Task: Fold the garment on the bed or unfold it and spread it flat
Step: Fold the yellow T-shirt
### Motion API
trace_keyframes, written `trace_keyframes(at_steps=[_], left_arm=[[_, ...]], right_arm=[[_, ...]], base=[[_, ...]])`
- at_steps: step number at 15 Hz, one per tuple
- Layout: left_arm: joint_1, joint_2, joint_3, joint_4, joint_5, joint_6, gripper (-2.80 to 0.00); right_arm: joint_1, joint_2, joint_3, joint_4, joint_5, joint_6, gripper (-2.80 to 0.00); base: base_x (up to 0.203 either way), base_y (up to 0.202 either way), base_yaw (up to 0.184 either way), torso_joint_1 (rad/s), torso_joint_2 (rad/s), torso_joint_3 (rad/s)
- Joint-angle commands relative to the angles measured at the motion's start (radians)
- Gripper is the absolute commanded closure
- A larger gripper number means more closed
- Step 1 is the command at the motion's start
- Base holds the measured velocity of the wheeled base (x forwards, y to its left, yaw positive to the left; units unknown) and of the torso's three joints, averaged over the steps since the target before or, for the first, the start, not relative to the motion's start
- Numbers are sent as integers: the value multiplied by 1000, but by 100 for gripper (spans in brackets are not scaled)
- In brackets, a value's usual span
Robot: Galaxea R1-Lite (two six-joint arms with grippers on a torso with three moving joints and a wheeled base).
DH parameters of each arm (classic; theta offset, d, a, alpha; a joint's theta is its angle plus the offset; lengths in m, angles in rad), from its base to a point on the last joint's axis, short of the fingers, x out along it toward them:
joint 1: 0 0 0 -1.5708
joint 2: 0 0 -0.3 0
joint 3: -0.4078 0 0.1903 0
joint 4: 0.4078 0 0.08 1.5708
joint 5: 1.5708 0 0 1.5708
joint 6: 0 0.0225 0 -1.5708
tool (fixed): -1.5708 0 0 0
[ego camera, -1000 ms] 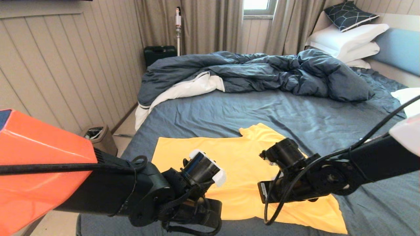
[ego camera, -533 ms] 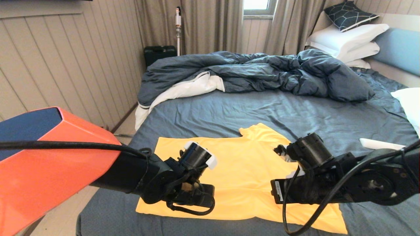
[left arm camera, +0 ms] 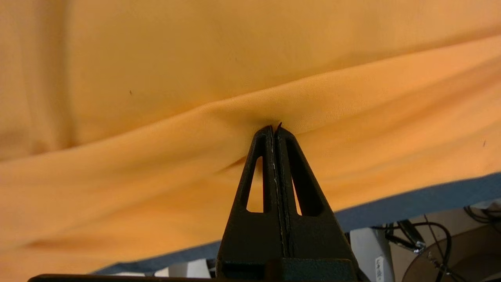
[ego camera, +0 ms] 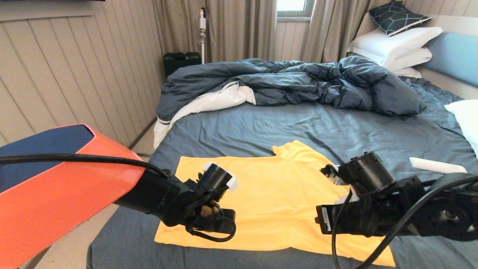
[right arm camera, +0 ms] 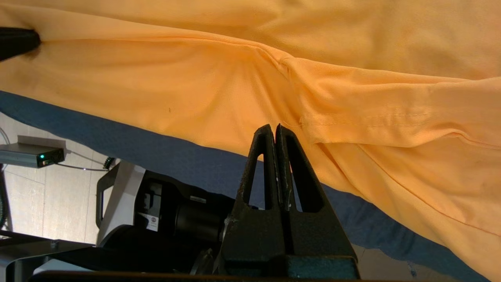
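The garment point(ego camera: 276, 201), a plain yellow T-shirt, lies on the near part of the bed point(ego camera: 298, 127), one side close to the front edge. My left gripper point(left arm camera: 275, 127) is shut, pinching a ridge of the yellow fabric point(left arm camera: 195, 58) near that side. My right gripper point(right arm camera: 275, 127) is shut on the fabric point(right arm camera: 372, 47) beside a stitched sleeve seam. A taut crease runs from there to the left gripper's tip point(right arm camera: 15, 41). In the head view both wrists hang over the shirt, the left wrist point(ego camera: 218, 178) and the right wrist point(ego camera: 369, 170), hiding the fingers.
A rumpled dark blue duvet point(ego camera: 298, 80) fills the far half of the bed. White pillows point(ego camera: 396, 45) and a patterned cushion point(ego camera: 396, 15) lean on the blue headboard point(ego camera: 453, 52). The panelled wall is on the left. The robot base point(right arm camera: 176, 219) stands beyond the bed's front edge.
The left arm has dropped lower over the shirt, the right arm has risen, and they have moved apart, the left wrist leftward and the right wrist rightward. The shirt's near-left corner has come into view.
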Motion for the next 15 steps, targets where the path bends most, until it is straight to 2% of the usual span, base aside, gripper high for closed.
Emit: trace_keyframes(at_steps=[1,3,15], left_arm=[[14,-5,5,-7,1,-3,0],[12,-31,17,-7,3,-3,0],[-75,-77,78,-9,1,-15,0]], right_arm=[[-4,0,20,-29,0,2,0],[-9,3,37,-73,0,-2,0],[-12,8,46,-76,2,0,0]], base=[[0,0,0,0,0,0],[0,0,0,0,0,0],[0,0,0,0,0,0]])
